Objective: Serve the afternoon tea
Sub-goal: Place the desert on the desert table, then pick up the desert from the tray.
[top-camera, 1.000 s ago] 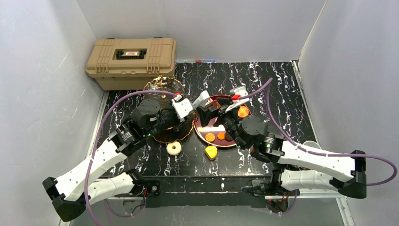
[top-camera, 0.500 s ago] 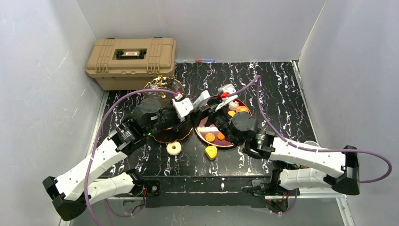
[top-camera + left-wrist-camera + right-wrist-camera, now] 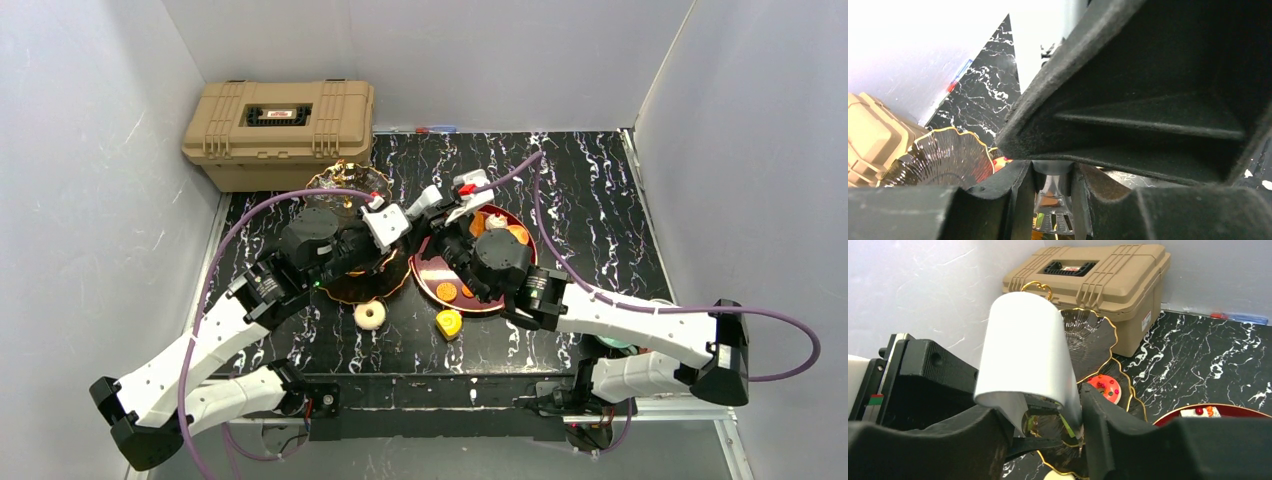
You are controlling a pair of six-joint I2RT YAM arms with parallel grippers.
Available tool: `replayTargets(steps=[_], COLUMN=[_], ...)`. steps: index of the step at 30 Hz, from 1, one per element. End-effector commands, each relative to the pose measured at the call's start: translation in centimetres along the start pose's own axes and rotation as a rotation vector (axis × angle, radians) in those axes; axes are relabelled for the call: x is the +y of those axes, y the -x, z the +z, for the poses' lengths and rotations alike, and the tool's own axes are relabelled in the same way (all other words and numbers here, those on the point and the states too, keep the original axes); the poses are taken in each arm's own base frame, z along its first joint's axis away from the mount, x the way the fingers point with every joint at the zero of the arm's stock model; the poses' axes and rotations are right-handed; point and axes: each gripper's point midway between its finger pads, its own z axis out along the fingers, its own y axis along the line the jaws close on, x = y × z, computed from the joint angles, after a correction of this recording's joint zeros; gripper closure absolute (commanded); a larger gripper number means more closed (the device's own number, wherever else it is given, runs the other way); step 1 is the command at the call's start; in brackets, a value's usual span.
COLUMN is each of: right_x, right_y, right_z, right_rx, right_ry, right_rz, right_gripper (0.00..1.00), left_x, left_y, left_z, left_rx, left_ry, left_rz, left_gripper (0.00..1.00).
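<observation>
Swung leftward across the tray (image 3: 428, 270) since a second ago, the right gripper (image 3: 1040, 415) is set half open astride the white handle of a serving utensil, grip not discernible, while the utensil is pinched below its handle by the nearly closed left gripper (image 3: 1050, 185) above the stand (image 3: 1090, 335).

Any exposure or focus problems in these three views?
Top external: evenly lit and sharp. Left wrist: wall blown out white, the rest dark. Right wrist: utensil handle white but not clipped, edges sharp, case in focus.
</observation>
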Motion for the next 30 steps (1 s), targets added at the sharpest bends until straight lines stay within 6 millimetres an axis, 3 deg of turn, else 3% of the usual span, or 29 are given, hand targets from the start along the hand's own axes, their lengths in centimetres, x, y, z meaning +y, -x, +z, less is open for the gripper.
replayTargets(steps=[1, 3, 5, 12, 16, 22, 30], right_x=[1.1, 0.7, 0.2, -2.9, -6.1, -12.0, -16.1], right_y=[1.4, 2.0, 2.8, 3.9, 3.5, 2.0, -1.5], right_z=[0.4, 0.2, -0.1, -0.9, -1.7, -2.9, -4.3], right_rx=[-0.024, -0.04, -0.057, -0.064, -0.042, 0.001, 0.076], right_ry=[0.005, -0.009, -0.026, -0.118, -0.206, -0.333, -0.416], right_rz=[0.092, 0.09, 0.081, -0.026, -0.109, -0.164, -0.17], right_gripper=[0.5, 0.56, 0.58, 0.57, 0.53, 0.44, 0.42], left_x=[0.0, 0.0, 0.0, -0.8, -0.7, 1.1, 3.3], left_y=[3.2, 3.1, 3.0, 3.1, 3.9, 3.9, 4.4], left_z=[-0.3, -0.4, -0.5, -1.3, -2.5, -3.8, -4.3], left_rx=[-0.109, -0.107, -0.1, -0.072, -0.079, -0.031, -0.005], left_ry=[-0.012, -0.014, -0.013, -0.065, -0.064, 0.029, 0.122], left_rz=[0.032, 0.039, 0.04, 0.008, -0.018, -0.027, 0.007], left_gripper=[1.0, 0.99, 0.92, 0.06, 0.02, 0.02, 0.02])
